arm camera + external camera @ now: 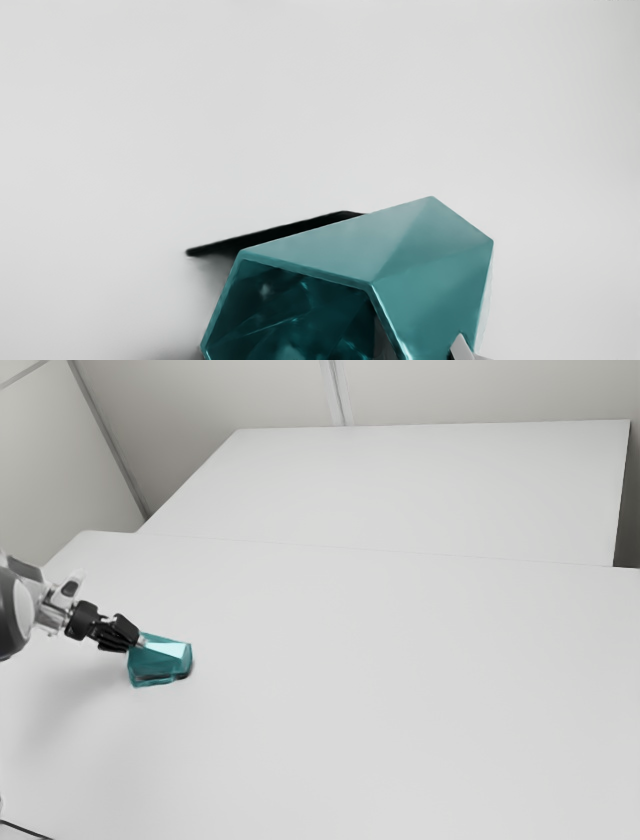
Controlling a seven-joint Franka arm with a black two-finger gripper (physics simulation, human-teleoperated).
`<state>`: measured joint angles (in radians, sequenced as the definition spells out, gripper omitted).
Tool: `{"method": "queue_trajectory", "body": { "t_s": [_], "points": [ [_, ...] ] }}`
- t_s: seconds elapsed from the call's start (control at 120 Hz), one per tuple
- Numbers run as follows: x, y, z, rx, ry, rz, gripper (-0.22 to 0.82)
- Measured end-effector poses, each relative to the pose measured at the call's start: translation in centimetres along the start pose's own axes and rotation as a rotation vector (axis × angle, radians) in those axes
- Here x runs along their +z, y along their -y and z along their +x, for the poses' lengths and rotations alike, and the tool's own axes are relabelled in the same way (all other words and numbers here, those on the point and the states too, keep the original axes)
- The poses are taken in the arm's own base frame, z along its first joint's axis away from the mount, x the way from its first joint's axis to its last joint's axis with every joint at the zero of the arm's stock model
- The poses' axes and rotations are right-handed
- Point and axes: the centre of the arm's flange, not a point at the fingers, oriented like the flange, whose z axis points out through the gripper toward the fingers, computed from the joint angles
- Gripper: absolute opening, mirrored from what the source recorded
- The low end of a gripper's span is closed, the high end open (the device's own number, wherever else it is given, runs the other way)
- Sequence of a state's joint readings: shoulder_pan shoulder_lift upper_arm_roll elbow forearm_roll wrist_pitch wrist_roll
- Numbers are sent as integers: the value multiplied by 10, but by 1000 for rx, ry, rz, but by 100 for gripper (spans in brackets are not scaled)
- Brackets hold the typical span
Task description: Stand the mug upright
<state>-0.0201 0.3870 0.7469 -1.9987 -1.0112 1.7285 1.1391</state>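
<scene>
Toward the exterior view's left, the black gripper (138, 643) reaches down to the upper edge of the teal, faceted mug (160, 661), on the side nearer the arm. Seen from the wrist, the mug (420, 255) is tipped over, its dark hollow mouth facing the camera and its angular outer wall running away from it. A pale tip of the gripper (462, 349) overlaps that outer wall near the bottom edge. How the gripper holds or meets the mug is hard to make out, and the mug's lower part is cut off there.
A white tabletop (380, 700) surrounds the mug, and a second white surface (400, 490) lies beyond it. In the wrist view a black, shadow-like strip (280, 234) runs beside the mug. A dark cable (25, 831) crosses the exterior view's lower left corner.
</scene>
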Motion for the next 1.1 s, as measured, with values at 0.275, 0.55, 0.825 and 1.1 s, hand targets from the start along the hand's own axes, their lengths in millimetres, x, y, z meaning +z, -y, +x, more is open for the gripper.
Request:
{"method": "queue_trajectory", "body": {
  "t_s": [0.275,0.55,0.825,1.1],
  "points": [
    [-20,-34,15,83,-47,-14,-17],
    [-13,-82,38,163,-8,6,-17],
    [-1,-129,78,230,117,182,-17],
    [24,-178,115,318,262,451,-18]
  ]
}}
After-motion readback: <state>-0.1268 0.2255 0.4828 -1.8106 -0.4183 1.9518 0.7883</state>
